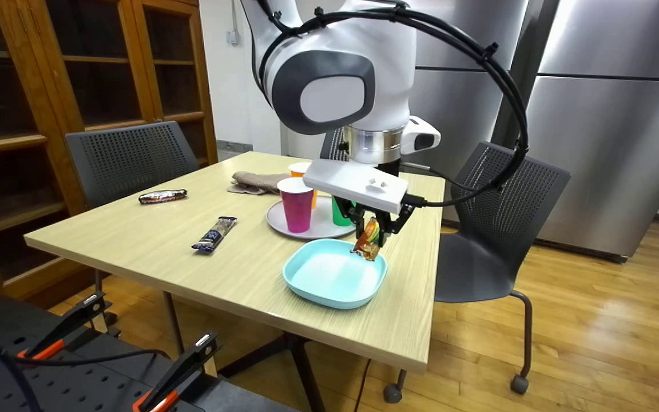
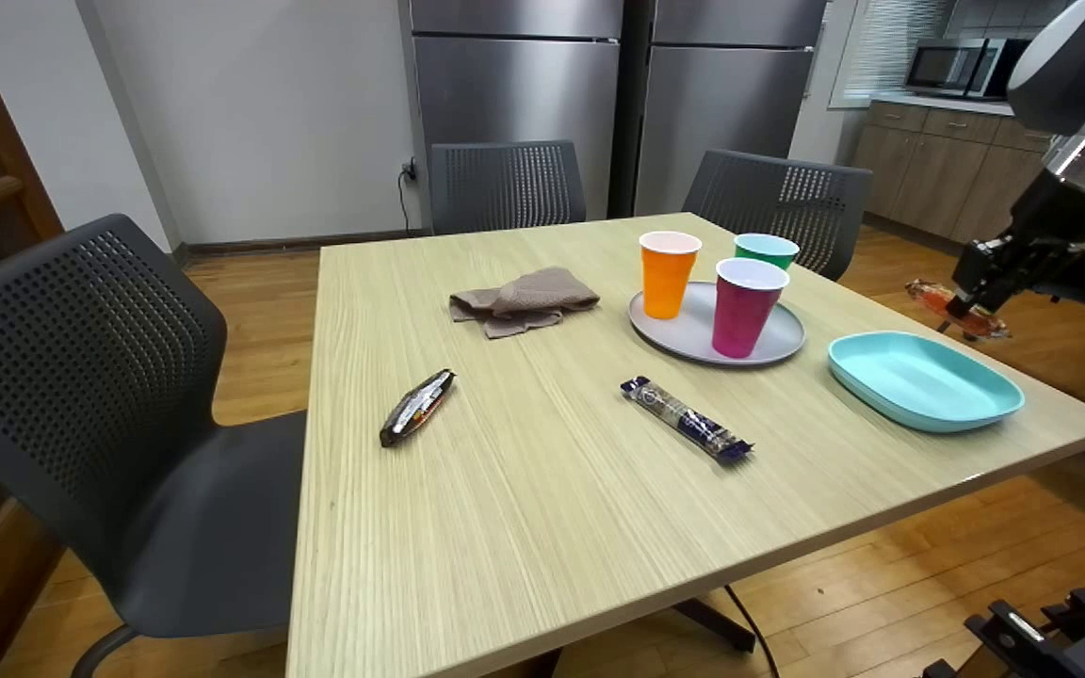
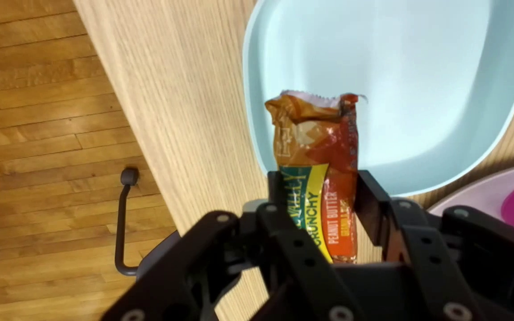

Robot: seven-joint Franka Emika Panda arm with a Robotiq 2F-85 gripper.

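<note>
My gripper (image 3: 319, 187) is shut on an orange-and-red wrapped granola bar (image 3: 315, 142) with a green and yellow label. The fingers grip the bar by its sides, and its lower end is hidden behind the gripper. In both exterior views, the gripper (image 1: 371, 236) (image 2: 964, 303) holds the bar (image 1: 368, 250) (image 2: 931, 297) above the table. An empty turquoise dish (image 1: 332, 277) (image 2: 919, 372) (image 3: 382, 67) lies under and beside the bar. In the wrist view, the bar's far end overlaps the dish's rim area.
A grey plate (image 1: 275, 220) (image 2: 679, 346) bears a magenta cup (image 1: 297, 209), an orange cup (image 2: 667, 282) and a green cup (image 2: 766, 250). A blue-wrapped bar (image 2: 688, 419), a dark-wrapped bar (image 2: 417, 408) and a brown cloth (image 2: 524, 299) lie on the table. Chairs (image 1: 478, 257) surround it.
</note>
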